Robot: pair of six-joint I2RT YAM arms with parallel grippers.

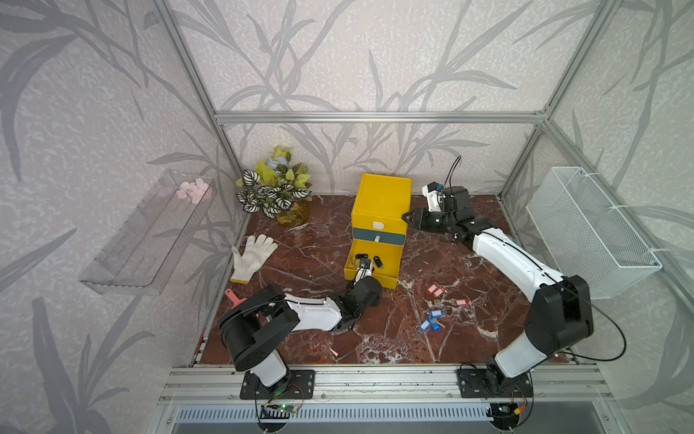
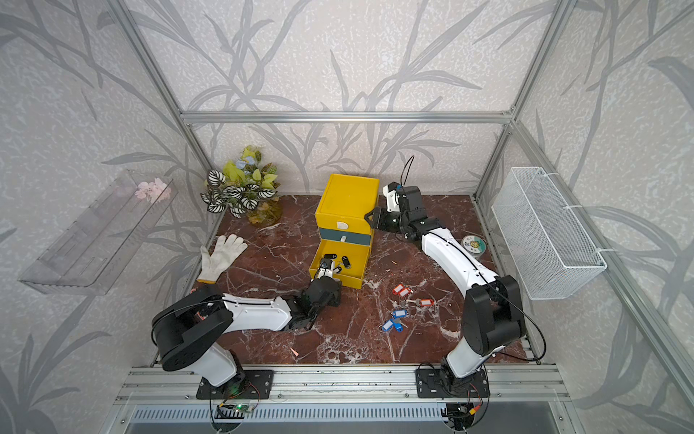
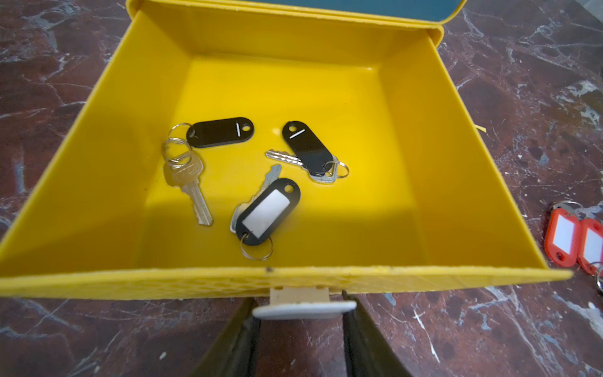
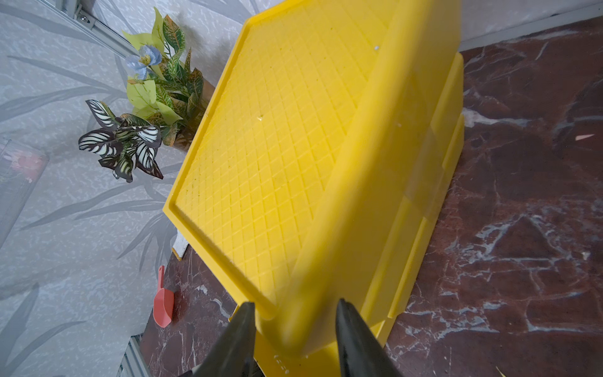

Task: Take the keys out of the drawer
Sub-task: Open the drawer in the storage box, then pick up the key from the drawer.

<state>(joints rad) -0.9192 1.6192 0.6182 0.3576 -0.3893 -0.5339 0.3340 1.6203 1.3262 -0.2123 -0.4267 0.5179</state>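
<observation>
The dark red marble tabletop carries a tall yellow plastic cabinet. Its bottom yellow drawer is pulled out towards the robot. The right end effector is part open at an upper corner of the cabinet on its far side, so that arm looks committed to bracing it. The left end effector sits just outside the drawer's front wall. Its fingers flank the small white pull handle, and they are opening to let go of it. The keys left to take, three metal ones on rings with black plastic tags, lie on the drawer floor straight ahead of the left end effector, past the front wall and below its rim. The nearest is the black tag with a white window. Its long axis runs on a diagonal and its ring end points back towards the fingers. Two plain-faced black tags lie farther in. Red-tagged keys and blue-tagged keys already rest on the tabletop. The left arm is the nearer one and would probably have to rise over the wall, then reach down.
</observation>
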